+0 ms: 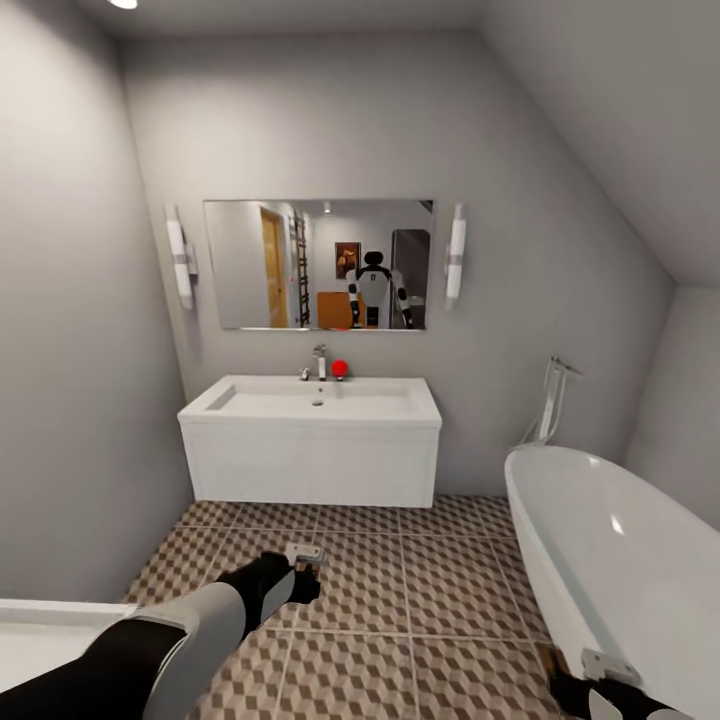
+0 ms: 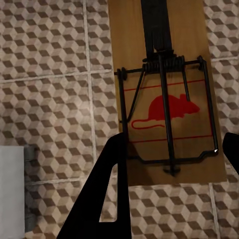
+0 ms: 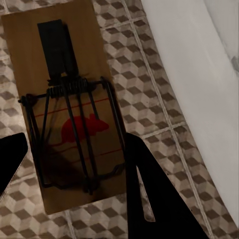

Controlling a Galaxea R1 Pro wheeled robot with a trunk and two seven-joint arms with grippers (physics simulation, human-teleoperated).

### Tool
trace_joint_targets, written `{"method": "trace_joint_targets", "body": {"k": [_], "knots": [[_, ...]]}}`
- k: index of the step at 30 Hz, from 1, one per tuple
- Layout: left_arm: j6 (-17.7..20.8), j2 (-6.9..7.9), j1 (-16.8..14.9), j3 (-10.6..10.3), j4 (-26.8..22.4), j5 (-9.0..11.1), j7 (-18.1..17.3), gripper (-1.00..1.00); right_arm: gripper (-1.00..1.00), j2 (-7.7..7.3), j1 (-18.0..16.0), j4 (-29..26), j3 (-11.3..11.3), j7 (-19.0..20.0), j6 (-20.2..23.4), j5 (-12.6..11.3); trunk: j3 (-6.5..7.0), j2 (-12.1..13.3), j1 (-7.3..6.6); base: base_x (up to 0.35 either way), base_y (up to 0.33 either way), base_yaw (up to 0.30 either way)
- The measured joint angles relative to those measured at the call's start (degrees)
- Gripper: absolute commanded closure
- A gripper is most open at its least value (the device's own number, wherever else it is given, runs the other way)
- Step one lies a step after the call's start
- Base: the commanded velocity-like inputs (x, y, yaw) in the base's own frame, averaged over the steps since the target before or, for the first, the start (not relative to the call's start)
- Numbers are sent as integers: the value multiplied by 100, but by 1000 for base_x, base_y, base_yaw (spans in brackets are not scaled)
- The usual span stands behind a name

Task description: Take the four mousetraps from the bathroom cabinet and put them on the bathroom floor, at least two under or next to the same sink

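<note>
Between each gripper's fingers you hold a trap: the left gripper [image 2: 172, 184] is clamped on the left trap [image 2: 167, 99], carried low over the floor [image 1: 450, 590] in front of the sink [image 1: 312, 402], and the right gripper [image 3: 74, 172] grips the right trap [image 3: 69, 109] beside the tub [image 1: 620, 540]. Both boards hang above the tiles, not yet down, presumably for placing by the sink. You have open tile ahead up to the vanity [image 1: 310, 462]; the tub edge crowds your right.

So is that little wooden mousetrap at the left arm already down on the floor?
Not yet. The small brown wooden mousetrap sits between the left gripper jaws, held above the cube-patterned tiled floor.
</note>
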Motion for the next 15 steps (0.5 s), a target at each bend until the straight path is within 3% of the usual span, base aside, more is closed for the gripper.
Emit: {"method": "trace_joint_targets", "body": {"k": [4, 8, 15], "knots": [[-41, 29, 61, 1, 10, 26, -10, 100, 100, 39, 0, -8, 10, -133, -235, 10, 0, 0, 0, 325, 0, 0], [-317, 56, 305, 2, 13, 79, -17, 100, 100, 105, 1, -15, 12, -192, -461, 63, 0, 0, 0, 325, 0, 0], [-556, 67, 477, 2, 14, 103, -18, 100, 100, 404, 1, -20, 9, -261, -719, 410, 0, 0, 0, 325, 0, 0]]}}
